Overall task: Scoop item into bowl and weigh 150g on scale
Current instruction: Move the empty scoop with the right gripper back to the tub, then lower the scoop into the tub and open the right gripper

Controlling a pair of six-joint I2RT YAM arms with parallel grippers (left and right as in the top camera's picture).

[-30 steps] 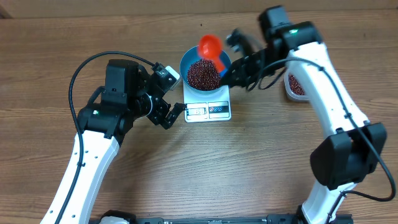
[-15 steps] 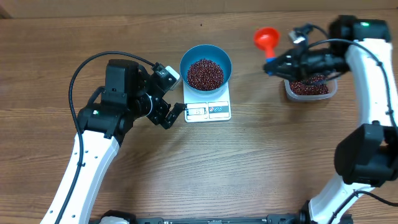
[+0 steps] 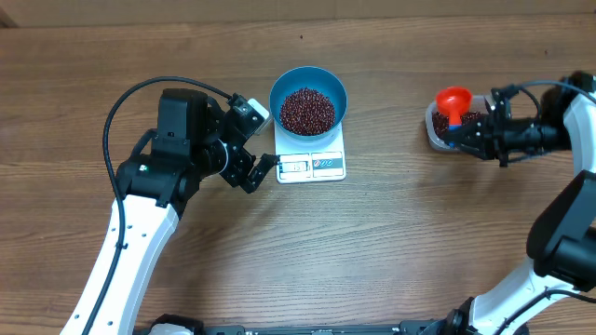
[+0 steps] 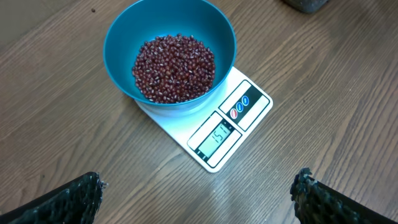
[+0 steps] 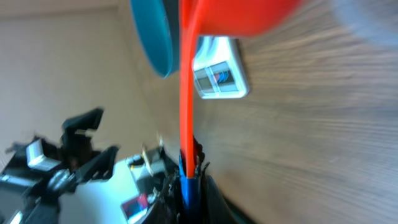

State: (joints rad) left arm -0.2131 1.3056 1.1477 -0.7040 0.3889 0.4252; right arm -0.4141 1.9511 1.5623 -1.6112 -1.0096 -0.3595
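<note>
Though faint, scale [image 4: 219, 134] digits "151"

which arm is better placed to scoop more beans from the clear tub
Right: the right gripper is shut on the orange-red plastic scoop over the clear plastic tub of red-brown beans. The left gripper is open and empty beside the white scale.

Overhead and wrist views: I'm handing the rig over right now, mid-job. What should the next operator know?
Left gripper: open, empty, beside the scale.
Right gripper: shut on the red scoop by its handle, held over the clear tub at the right.
Blue bowl: sits on the scale, holding a heap of beans.
Done: beans scooped into the bowl.
Left: read the display, which I can't make out surely; adjust if off target, then park the scoop.
</note>
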